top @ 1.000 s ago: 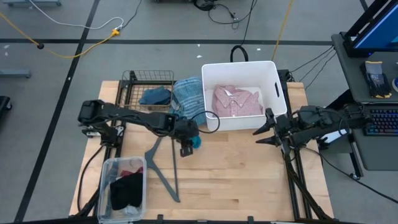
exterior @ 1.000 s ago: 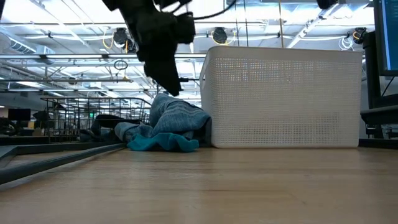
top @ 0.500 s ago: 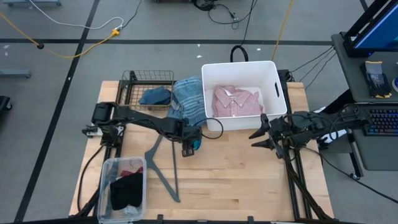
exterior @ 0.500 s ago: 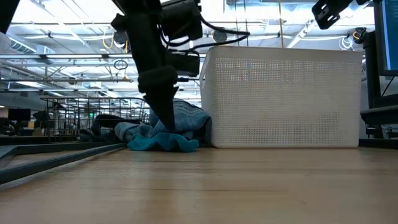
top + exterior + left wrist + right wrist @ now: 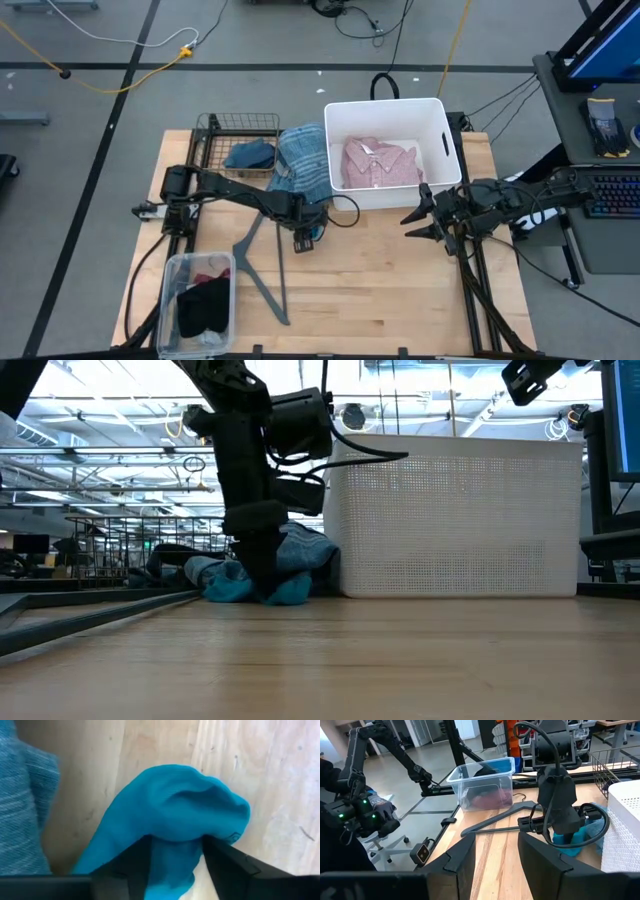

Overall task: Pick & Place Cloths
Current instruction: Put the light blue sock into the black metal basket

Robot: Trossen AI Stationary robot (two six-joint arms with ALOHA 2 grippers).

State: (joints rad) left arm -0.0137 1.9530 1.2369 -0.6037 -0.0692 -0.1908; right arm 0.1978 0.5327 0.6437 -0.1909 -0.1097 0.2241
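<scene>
Currently the left gripper (image 5: 172,851) straddles the teal cloth (image 5: 175,820) at centre frame, fingers parted; a shallow pinch could slip off.

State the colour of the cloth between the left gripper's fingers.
Teal; the cloth shows best in the left wrist view.

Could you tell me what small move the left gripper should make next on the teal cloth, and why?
Probably close. The left gripper is down at the table with a finger on either side of the teal cloth, whose fold bunches between them, so pinching should secure it before lifting.
</scene>
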